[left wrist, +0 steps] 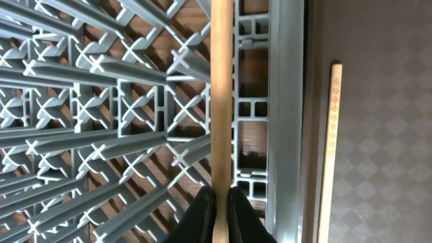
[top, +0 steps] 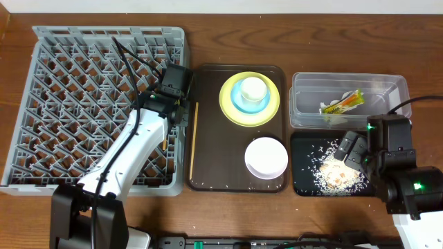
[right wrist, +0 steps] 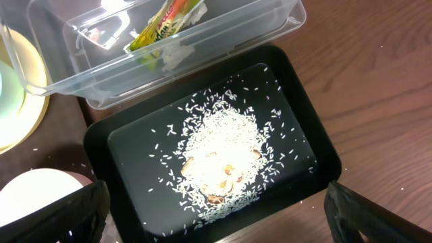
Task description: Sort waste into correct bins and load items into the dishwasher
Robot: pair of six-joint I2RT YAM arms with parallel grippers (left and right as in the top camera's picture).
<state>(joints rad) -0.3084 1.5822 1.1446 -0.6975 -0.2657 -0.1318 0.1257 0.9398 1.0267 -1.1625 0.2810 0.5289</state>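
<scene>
Step in hand: loading chopsticks. The left gripper is clamped on one thin wooden chopstick, held lengthwise above the right-hand border of the large grey plastic peg-lattice dish rack. Its twin chopstick lies on the dark brown serving tray, just beside the rack wall. Next move, by my reckoning: lower and release so the stick settles in the lattice, not on the rim; room is tight there. The right gripper, jaws wide and empty, hangs over the shallow black rectangular tray, well apart.
</scene>
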